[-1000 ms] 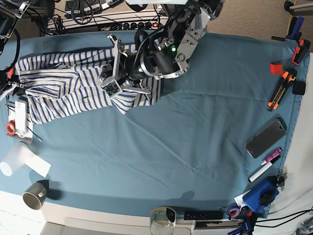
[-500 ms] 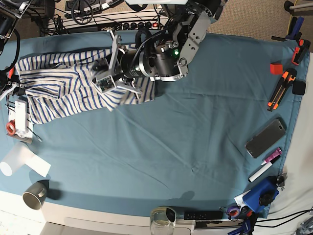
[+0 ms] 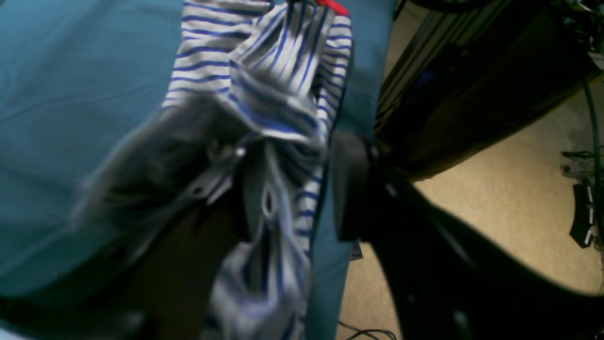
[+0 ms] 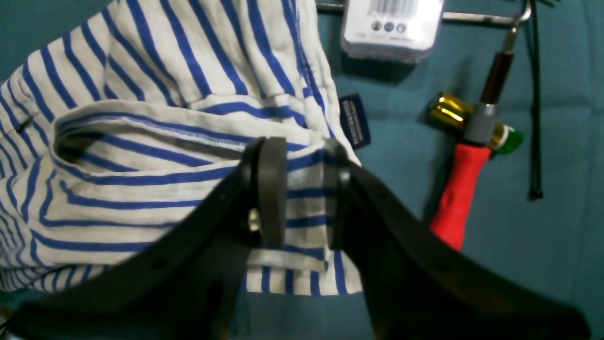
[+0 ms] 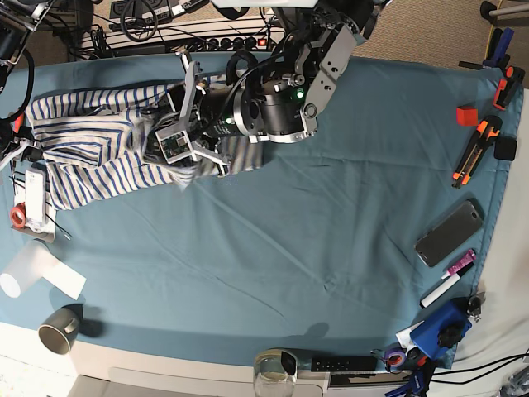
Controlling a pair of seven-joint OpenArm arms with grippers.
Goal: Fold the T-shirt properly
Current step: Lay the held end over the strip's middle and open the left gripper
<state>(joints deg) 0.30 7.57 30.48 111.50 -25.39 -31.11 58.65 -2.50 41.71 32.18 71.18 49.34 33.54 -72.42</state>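
Observation:
The white, blue-striped T-shirt (image 5: 83, 153) lies bunched at the far left of the teal tablecloth (image 5: 331, 215). My left gripper (image 5: 176, 142) hangs over the shirt's right part. In the blurred left wrist view its jaws stand apart, with a loose bunch of the T-shirt (image 3: 283, 118) draped between them. My right gripper (image 4: 304, 193) is part open above a folded edge of the T-shirt (image 4: 141, 156), with striped cloth visible between the two black fingers (image 4: 271, 189). A navy label (image 4: 354, 120) sticks out beside that edge.
Right of the folded edge lie a red-handled screwdriver (image 4: 457, 198) and a white barcoded pack (image 4: 391, 23). A cup (image 5: 58, 331) and white paper (image 5: 37, 273) sit front left. A phone (image 5: 449, 232), markers (image 5: 450, 281) and clamps (image 5: 483, 145) line the right side.
My left arm has risen a little over the shirt's right part. Its jaws have spread apart. The right gripper has stayed where it was.

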